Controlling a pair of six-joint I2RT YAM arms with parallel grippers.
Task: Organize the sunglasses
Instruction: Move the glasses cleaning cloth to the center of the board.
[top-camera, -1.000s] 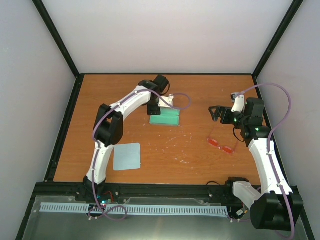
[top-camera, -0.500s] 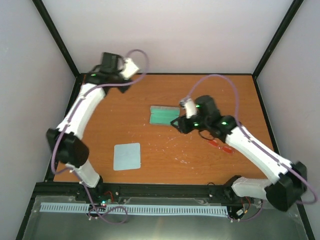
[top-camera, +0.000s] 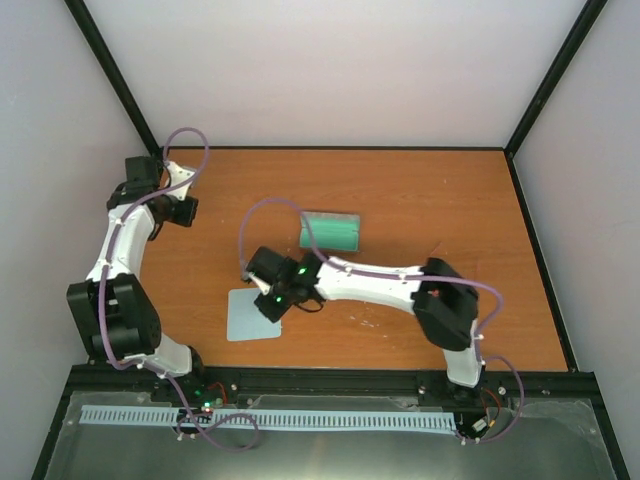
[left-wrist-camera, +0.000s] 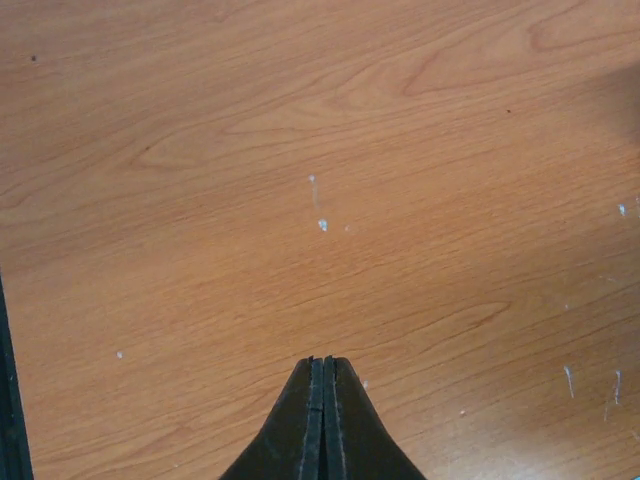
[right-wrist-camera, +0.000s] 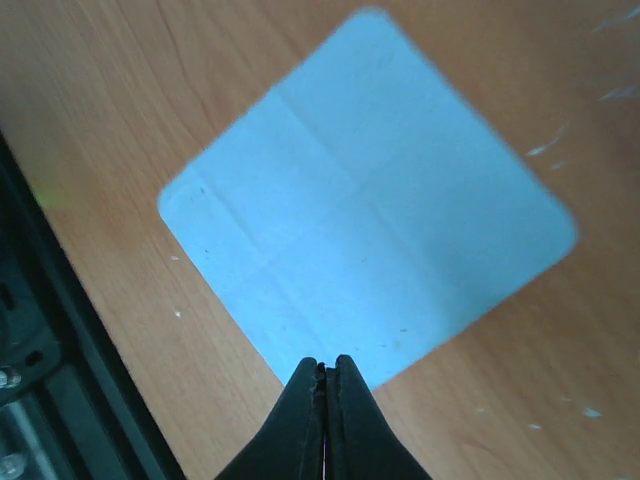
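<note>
The sunglasses show in no view. The grey case (top-camera: 330, 232) lies open with its teal lining up, back of centre. A pale blue cloth (top-camera: 250, 320) (right-wrist-camera: 370, 220) lies flat near the front left. My right arm reaches across the table. Its gripper (top-camera: 268, 304) (right-wrist-camera: 327, 362) is shut, tips over the cloth's near edge, with nothing visible between them. My left gripper (top-camera: 188, 212) (left-wrist-camera: 323, 360) is shut over bare wood at the far left, holding nothing.
The black table frame (right-wrist-camera: 60, 330) runs close beside the cloth and also shows at the left wrist view's corner (left-wrist-camera: 5, 420). My right arm's elbow (top-camera: 445, 310) hangs over the right half of the table. White specks dot the wood.
The left arm swung away from the case to the far left and shut. The right arm crossed from the right side to the cloth and shut. The sunglasses, seen earlier at the right, no longer show.
</note>
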